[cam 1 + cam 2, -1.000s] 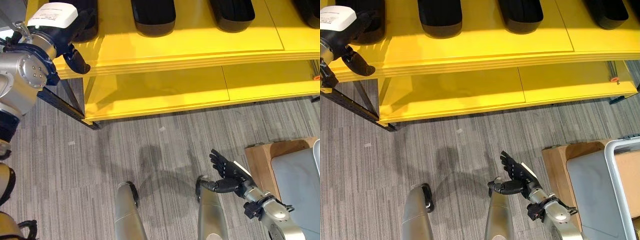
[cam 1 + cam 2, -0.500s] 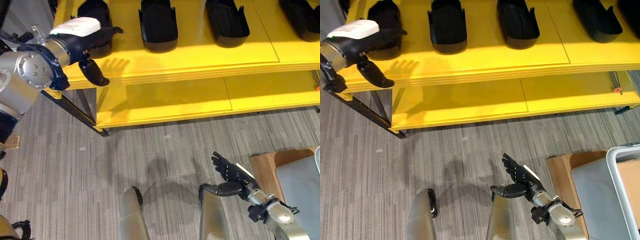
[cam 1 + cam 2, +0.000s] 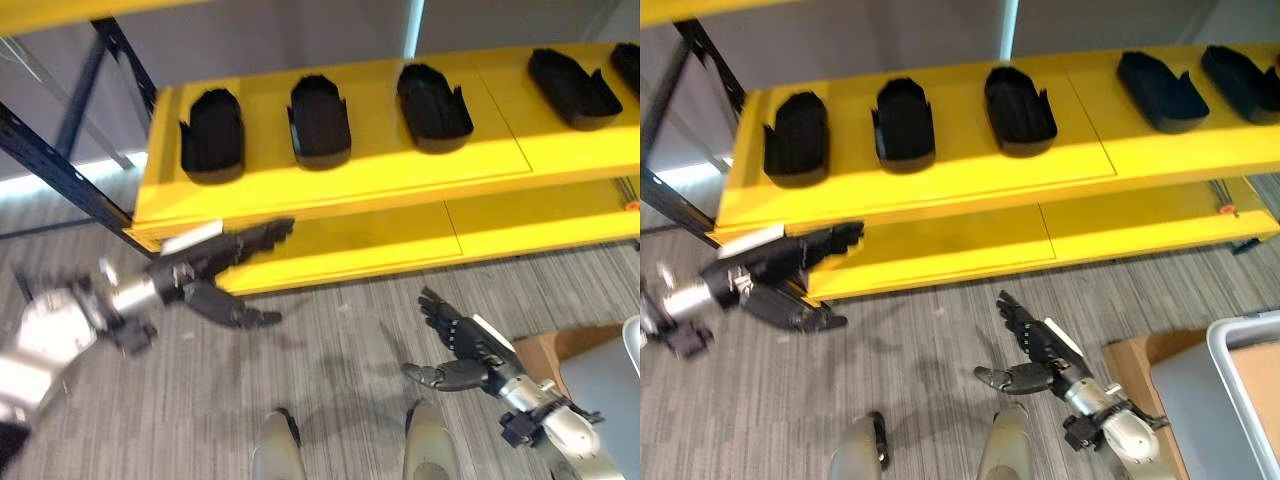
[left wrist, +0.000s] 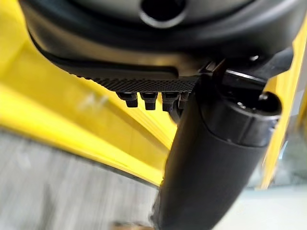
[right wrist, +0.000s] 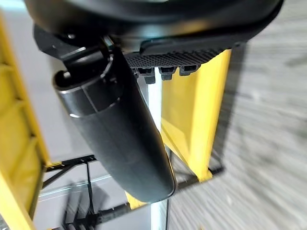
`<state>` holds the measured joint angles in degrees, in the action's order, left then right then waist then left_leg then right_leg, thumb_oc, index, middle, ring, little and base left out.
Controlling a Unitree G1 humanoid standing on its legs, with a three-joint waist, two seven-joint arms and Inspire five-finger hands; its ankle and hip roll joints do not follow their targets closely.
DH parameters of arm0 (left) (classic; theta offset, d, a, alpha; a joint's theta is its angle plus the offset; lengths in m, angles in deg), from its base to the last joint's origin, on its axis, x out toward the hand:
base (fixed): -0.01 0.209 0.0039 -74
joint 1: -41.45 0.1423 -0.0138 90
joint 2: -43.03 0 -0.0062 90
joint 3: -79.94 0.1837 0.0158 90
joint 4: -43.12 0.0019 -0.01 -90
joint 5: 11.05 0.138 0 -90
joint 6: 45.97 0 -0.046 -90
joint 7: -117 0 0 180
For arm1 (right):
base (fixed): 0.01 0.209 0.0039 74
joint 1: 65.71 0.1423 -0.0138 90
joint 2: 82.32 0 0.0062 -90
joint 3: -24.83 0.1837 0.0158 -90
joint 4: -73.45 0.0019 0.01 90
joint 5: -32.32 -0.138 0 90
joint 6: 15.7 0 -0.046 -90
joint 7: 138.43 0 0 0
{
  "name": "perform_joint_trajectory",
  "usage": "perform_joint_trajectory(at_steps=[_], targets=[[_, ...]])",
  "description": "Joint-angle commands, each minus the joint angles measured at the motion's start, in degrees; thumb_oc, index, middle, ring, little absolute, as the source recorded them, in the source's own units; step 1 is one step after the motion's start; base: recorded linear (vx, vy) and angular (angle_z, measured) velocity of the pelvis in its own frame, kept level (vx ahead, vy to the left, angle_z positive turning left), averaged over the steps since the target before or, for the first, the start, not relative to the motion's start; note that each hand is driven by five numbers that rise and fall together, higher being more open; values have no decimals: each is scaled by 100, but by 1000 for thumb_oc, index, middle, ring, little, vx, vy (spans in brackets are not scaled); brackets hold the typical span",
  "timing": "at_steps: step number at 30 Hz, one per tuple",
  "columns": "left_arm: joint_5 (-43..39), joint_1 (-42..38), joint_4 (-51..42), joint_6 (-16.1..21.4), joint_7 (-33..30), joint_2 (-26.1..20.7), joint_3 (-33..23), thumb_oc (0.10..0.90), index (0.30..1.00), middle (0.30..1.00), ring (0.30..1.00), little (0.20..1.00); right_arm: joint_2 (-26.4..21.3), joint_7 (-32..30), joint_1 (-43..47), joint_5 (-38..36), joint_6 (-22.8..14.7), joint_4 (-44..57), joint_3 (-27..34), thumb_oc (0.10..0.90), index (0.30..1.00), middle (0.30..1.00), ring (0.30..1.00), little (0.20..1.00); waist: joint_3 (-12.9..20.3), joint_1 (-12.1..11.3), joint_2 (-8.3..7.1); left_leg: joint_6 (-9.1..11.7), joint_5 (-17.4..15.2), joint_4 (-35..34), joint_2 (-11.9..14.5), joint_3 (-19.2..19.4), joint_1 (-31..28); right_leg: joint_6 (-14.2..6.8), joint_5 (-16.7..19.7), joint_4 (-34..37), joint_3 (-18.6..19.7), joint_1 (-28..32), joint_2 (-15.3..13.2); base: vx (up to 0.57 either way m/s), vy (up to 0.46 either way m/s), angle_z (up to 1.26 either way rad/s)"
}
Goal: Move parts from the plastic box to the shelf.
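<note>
Compared with half a second earlier, the left hand [image 3: 205, 262] has left the top board of the shelf [image 3: 380, 160] and now hangs in front of the shelf's lower front edge, at about 9 o'clock in the head views. The black part [image 3: 212, 134] it was at then now sits alone on the shelf. The whole view has also shifted, so more of the shelf shows.

The left hand holds nothing: its fingers are straight and slightly spread, pointing toward 2 o'clock, with the thumb set apart below them.

On the top board, from left to right, stand further black parts: a second [image 3: 319, 116], a third [image 3: 434, 99], a fourth and a fifth, in a row. The grey carpet floor [image 3: 330, 340] lies before the shelf.

The right hand [image 3: 463, 340] is at 5 o'clock above the floor, empty, fingers straight and apart, thumb out sideways. At 4 o'clock, beside it, is a brown cardboard box [image 3: 530, 348] with a grey plastic box [image 3: 1240, 340].
</note>
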<state>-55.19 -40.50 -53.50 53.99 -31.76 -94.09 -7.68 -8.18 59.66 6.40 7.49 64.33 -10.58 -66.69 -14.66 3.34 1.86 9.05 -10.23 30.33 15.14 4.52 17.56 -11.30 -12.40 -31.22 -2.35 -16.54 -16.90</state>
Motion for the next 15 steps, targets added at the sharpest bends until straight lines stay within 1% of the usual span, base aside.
perform_joint_trajectory(at_steps=[1, 2, 3, 4, 5, 6, 7, 8, 9, 11, 12, 13, 14, 15], targets=[[-653, -94, 9, 408, -136, 544, -365, 900, 1000, 1000, 1000, 1000, -42, -96, 47, -165, -732, 671, 283, 900, 1000, 1000, 1000, 1000, 737, 88, 44, -288, 752, -909, 79, -357, -231, 338, 149, 309, -75, 406, 238, 58, -92, -17], [-634, 140, -139, 386, -120, 893, -428, 900, 1000, 1000, 1000, 1000, -18, -111, -5, -174, -749, 695, 374, 900, 1000, 1000, 1000, 1000, 774, 83, 59, -287, 818, -1074, 98, -333, -362, 360, 118, 318, -87, 469, 276, 53, -104, -7], [-614, 392, -87, 413, -252, 1363, -504, 900, 1000, 1000, 1000, 1000, 22, -113, -47, -165, -783, 726, 430, 900, 1000, 1000, 1000, 1000, 827, 66, 77, -273, 926, -1302, 160, -310, -515, 386, 57, 298, -100, 519, 344, 32, -67, -8], [-612, 399, -91, 412, -253, 1368, -509, 900, 1000, 1000, 1000, 1000, 17, -114, -46, -166, -782, 727, 428, 900, 1000, 1000, 1000, 1000, 840, 66, 89, -272, 952, -1333, 169, -307, -511, 390, 81, 324, -103, 512, 356, 2, -145, -7], [-556, 668, -179, 455, -316, 2008, -523, 900, 1000, 1000, 1000, 1000, 89, -209, -88, -162, -830, 679, 487, 900, 1000, 1000, 1000, 1000, 852, 47, 102, -257, 1149, -1573, 267, -344, -693, 504, -115, 175, -121, 554, 493, -6, -150, -8], [-586, 815, -33, 480, -356, 2515, -552, 900, 1000, 1000, 1000, 1000, 103, -211, -93, -201, -886, 667, 513, 900, 1000, 1000, 1000, 1000, 881, 1, 117, -292, 1224, -1725, 318, -339, -800, 576, -180, 147, -111, 581, 590, 11, -218, -9], [-512, 941, 126, 512, -465, 2829, -501, 900, 1000, 1000, 1000, 1000, 116, -223, -146, -194, -891, 659, 524, 900, 1000, 1000, 1000, 1000, 899, -14, 104, -290, 1306, -1804, 358, -360, -848, 632, -317, 81, -140, 611, 650, -9, -191, -2], [-473, 1060, 92, 531, -517, 3094, -538, 900, 1000, 1000, 1000, 1000, 128, -279, -175, -148, -898, 626, 537, 900, 1000, 1000, 1000, 1000, 888, -42, 125, -276, 1448, -1905, 414, -387, -861, 693, -332, 64, -183, 606, 723, -16, -220, -3], [-492, 1246, 150, 586, -541, 3424, -624, 900, 1000, 1000, 1000, 1000, 158, -300, -211, -97, -924, 607, 584, 900, 1000, 1000, 1000, 1000, 871, -85, 103, -272, 1605, -2001, 457, -410, -898, 751, -410, 24, -216, 639, 794, -38, -202, 0], [-490, 1482, 216, 627, -633, 3860, -722, 900, 1000, 1000, 1000, 1000, 166, -338, -298, -62, -948, 608, 641, 900, 1000, 1000, 1000, 1000, 905, -156, 123, -268, 2018, -2288, 549, -456, -920, 847, -451, 145, -312, 707, 926, -27, -194, -3], [-549, 1546, 276, 652, -757, 4078, -752, 900, 1000, 1000, 1000, 1000, 197, -329, -325, -64, -979, 582, 651, 900, 1000, 1000, 1000, 1000, 856, -215, 82, -258, 2386, -2345, 560, -480, -910, 889, -479, 242, -394, 832, 966, -48, -194, 3], [-552, 1593, 293, 687, -777, 4189, -738, 900, 1000, 1000, 1000, 1000, 183, -373, -377, -12, -996, 575, 686, 900, 1000, 1000, 1000, 1000, 817, -234, 60, -232, 2617, -2343, 565, -467, -863, 933, -479, 343, -473, 915, 1000, -71, -196, 9], [-579, 1499, 367, 683, -819, 4233, -679, 900, 1000, 1000, 1000, 1000, 177, -445, -385, 60, -1033, 563, 735, 900, 1000, 1000, 1000, 1000, 808, -226, 57, -205, 2900, -2329, 643, -330, -765, 984, -413, 505, -583, 1010, 1047, -141, -276, 9], [-544, 1424, 486, 784, -925, 4345, -713, 900, 1000, 1000, 1000, 1000, 188, -673, -377, 185, -1067, 410, 793, 900, 1000, 1000, 1000, 1000, 731, -210, -63, -206, 2950, -2046, 612, 22, -559, 1045, -257, 850, -711, 1138, 1047, -116, -225, 26]])
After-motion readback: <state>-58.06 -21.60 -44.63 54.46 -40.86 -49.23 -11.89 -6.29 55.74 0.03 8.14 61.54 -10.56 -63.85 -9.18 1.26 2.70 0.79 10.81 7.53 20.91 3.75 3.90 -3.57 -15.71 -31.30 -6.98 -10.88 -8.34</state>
